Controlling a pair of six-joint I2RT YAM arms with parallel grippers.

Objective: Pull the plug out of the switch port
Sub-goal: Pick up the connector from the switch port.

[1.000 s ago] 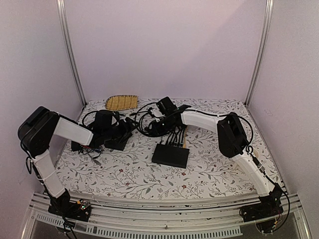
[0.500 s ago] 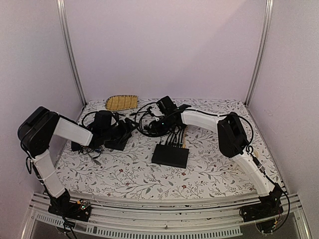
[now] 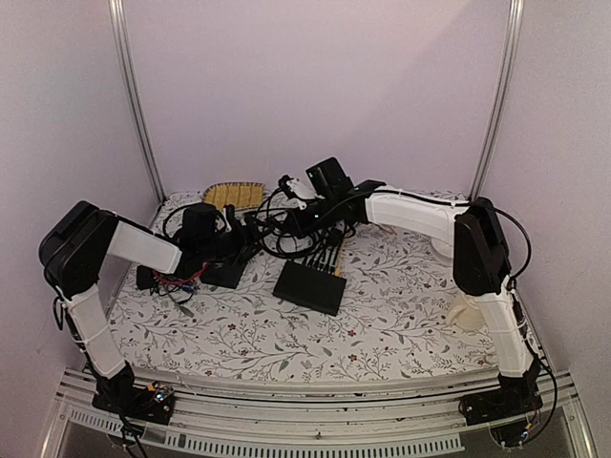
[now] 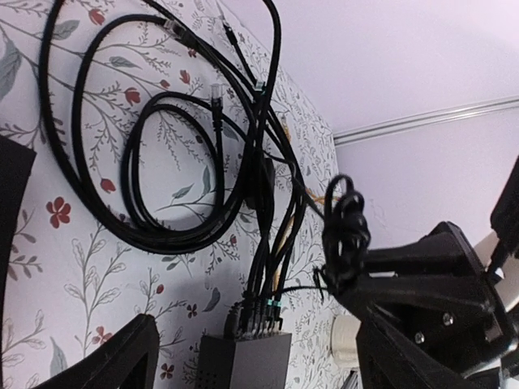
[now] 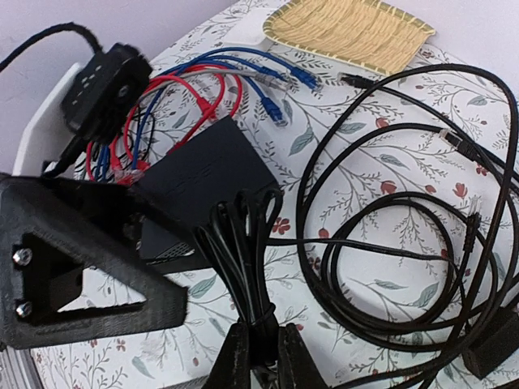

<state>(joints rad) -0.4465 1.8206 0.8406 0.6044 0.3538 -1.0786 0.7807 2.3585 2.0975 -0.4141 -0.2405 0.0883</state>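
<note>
The switch (image 3: 308, 286) lies flat near the middle of the surface (image 3: 401, 329), its socket edge turned away from the arm bases. The plugs (image 4: 255, 312) sit in a row in its ports. From one of them a thin black cord, tied in a bundle, rises to the right tool (image 5: 263, 340), whose jaws are clamped tight on it, well up the lead and not on any one plug. A pull from there would likely drag the light box rather than free a plug, so the switch wants pinning first. The left tool (image 3: 243, 246), jaws spread wide and holding nothing, hovers near it and could do that. Loose cable coils (image 4: 162, 162) and a black slab (image 3: 224, 275) with red and blue leads (image 5: 203, 89) crowd the far left, with a woven tray (image 3: 234, 195) by the back wall. The near side of the surface offers more room to draw back.
</note>
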